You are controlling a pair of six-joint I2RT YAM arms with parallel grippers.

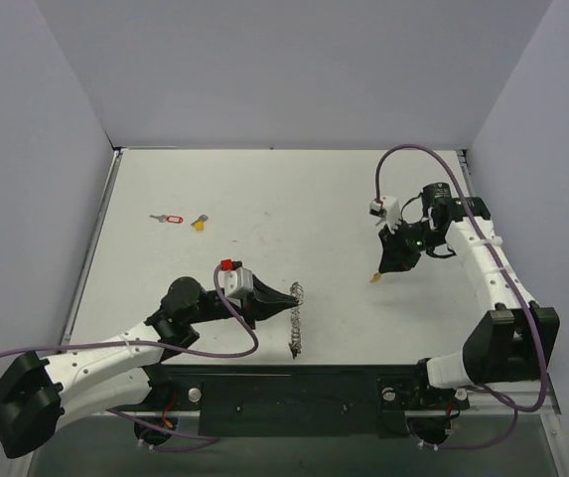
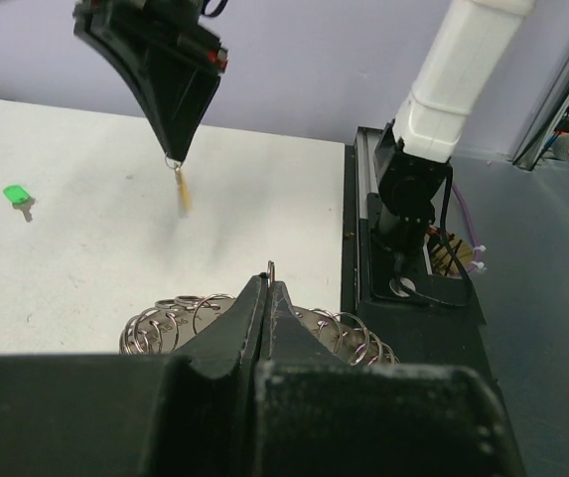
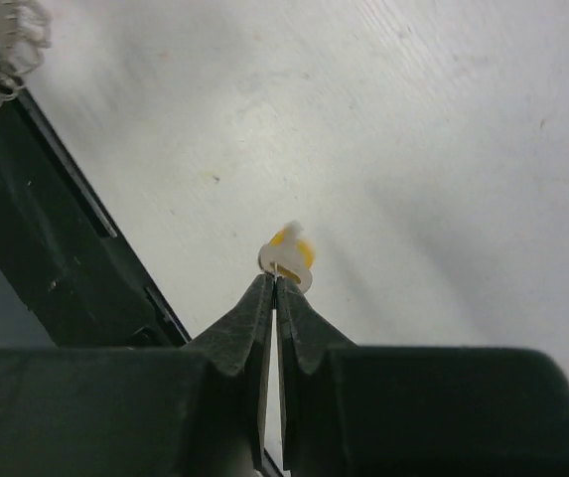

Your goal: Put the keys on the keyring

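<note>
My left gripper (image 1: pixel 290 302) is shut on one ring of the keyring (image 1: pixel 297 320), a round silver plate with small rings around its rim, held up above the table near the front edge. In the left wrist view the pinched ring (image 2: pixel 270 269) stands up between the jaws (image 2: pixel 267 282), and the other rings (image 2: pixel 170 320) spread to both sides. My right gripper (image 1: pixel 382 269) is shut on a yellow-headed key (image 1: pixel 374 279) and holds it above the table, to the right of the keyring. The right wrist view shows that key (image 3: pixel 290 256) at the fingertips (image 3: pixel 275 280). It hangs blurred in the left wrist view (image 2: pixel 182 191).
A red-tagged key (image 1: pixel 168 219) and another yellow-headed key (image 1: pixel 199 223) lie at the far left of the table. A green-headed key (image 2: pixel 17 196) lies on the table in the left wrist view. The black base rail (image 1: pixel 294 390) runs along the near edge.
</note>
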